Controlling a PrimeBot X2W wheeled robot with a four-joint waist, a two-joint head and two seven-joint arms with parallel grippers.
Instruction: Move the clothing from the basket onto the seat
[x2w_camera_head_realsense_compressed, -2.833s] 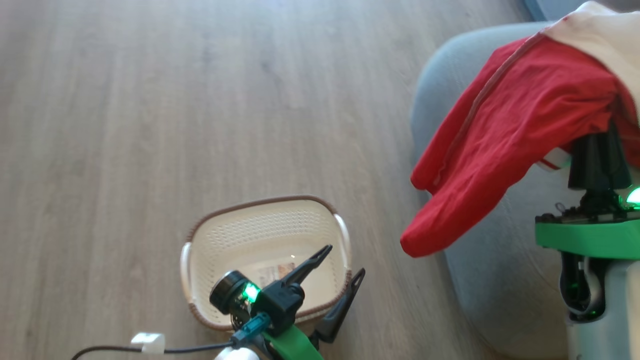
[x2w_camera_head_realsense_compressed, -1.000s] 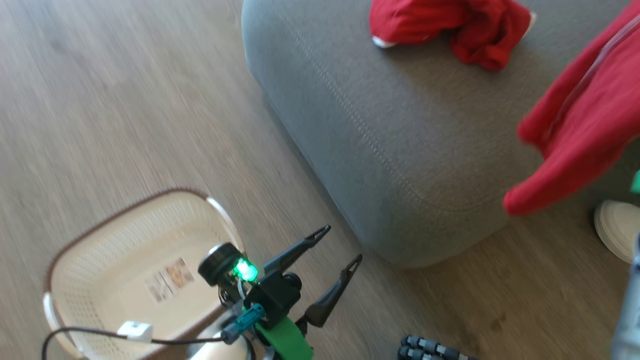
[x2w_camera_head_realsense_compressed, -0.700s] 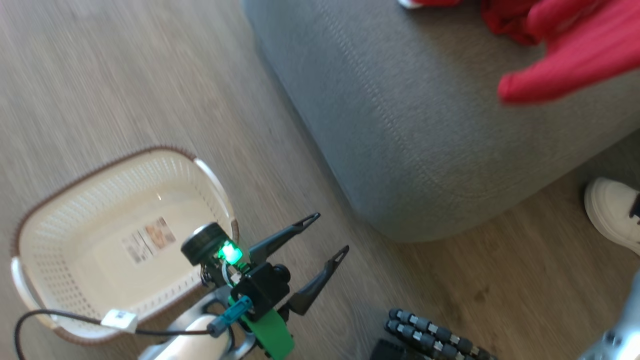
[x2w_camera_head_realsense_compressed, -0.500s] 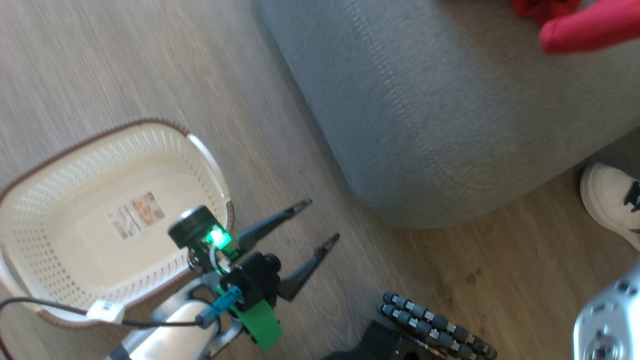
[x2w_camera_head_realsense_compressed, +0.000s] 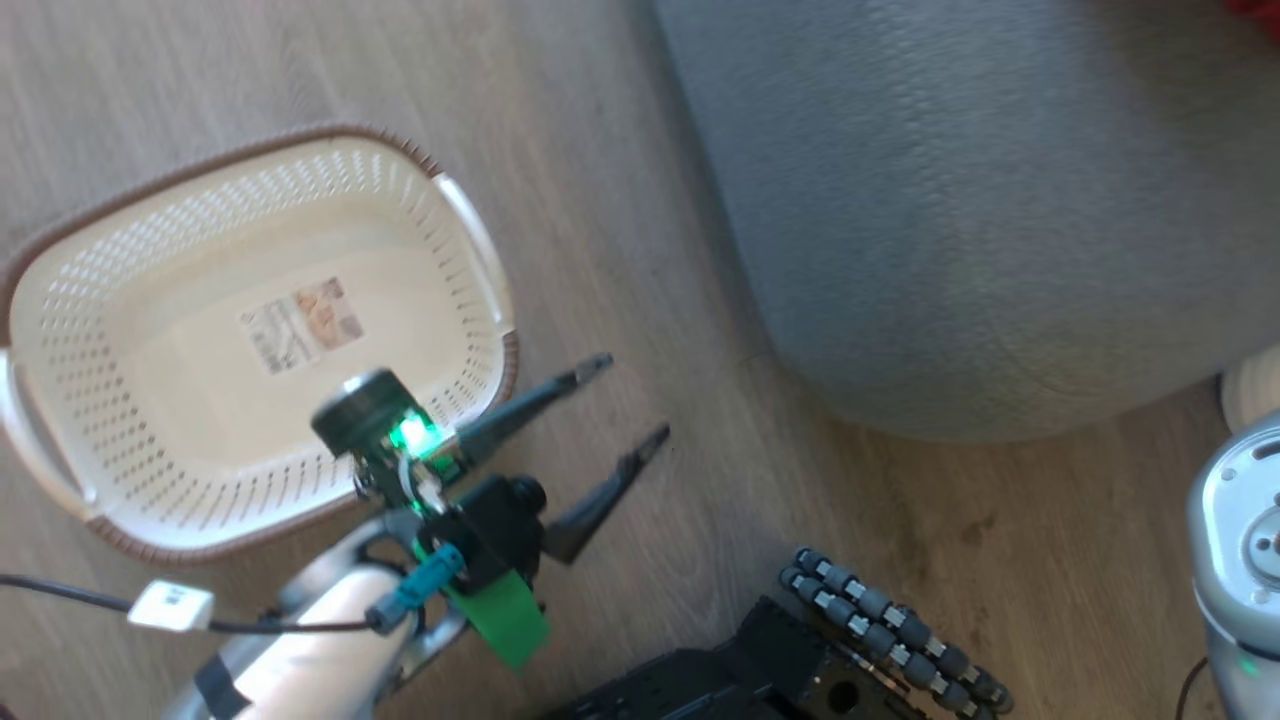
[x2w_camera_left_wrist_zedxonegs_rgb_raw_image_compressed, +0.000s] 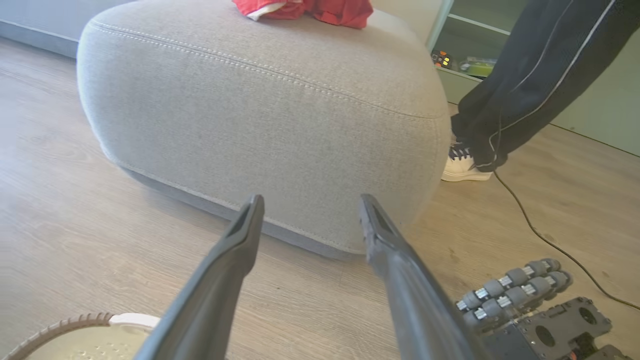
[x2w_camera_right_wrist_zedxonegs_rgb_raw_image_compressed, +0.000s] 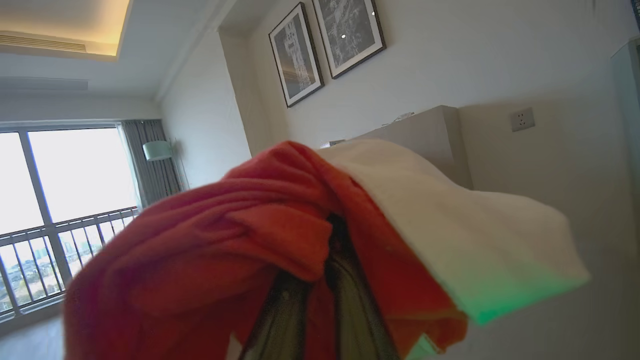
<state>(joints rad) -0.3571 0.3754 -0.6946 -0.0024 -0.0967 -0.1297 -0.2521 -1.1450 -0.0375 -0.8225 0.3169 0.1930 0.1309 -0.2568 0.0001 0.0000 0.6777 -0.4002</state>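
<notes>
right gripper pinching a red garment, left gripper spread by the basket

on my head view the left gripper (x2w_camera_head_realsense_compressed: 630, 400) hangs over the wood floor (x2w_camera_head_realsense_compressed: 620, 130) just beside the basket (x2w_camera_head_realsense_compressed: 160, 400), its two dark fingers spread wide apart. the basket stands on the floor near the seat (x2w_camera_head_realsense_compressed: 980, 200) but apart from it, with the label (x2w_camera_head_realsense_compressed: 300, 325) on its bottom in plain sight. through the left wrist camera those fingers point at the seat's rounded side, and i can see a second red garment (x2w_camera_left_wrist_zedxonegs_rgb_raw_image_compressed: 305, 7) with white trim lying on top of the seat at its far edge. a person's dark trouser leg (x2w_camera_left_wrist_zedxonegs_rgb_raw_image_compressed: 525, 75) and white shoe (x2w_camera_left_wrist_zedxonegs_rgb_raw_image_compressed: 462, 170) stand just beside the seat's corner. on the right wrist camera the right gripper (x2w_camera_right_wrist_zedxonegs_rgb_raw_image_compressed: 320, 300) has its fingers pressed close together, pinching the red garment (x2w_camera_right_wrist_zedxonegs_rgb_raw_image_compressed: 240, 235). the cloth and its white part drape over the fingertips and hide them, with a wall and framed pictures (x2w_camera_right_wrist_zedxonegs_rgb_raw_image_compressed: 325, 45) behind.
</notes>
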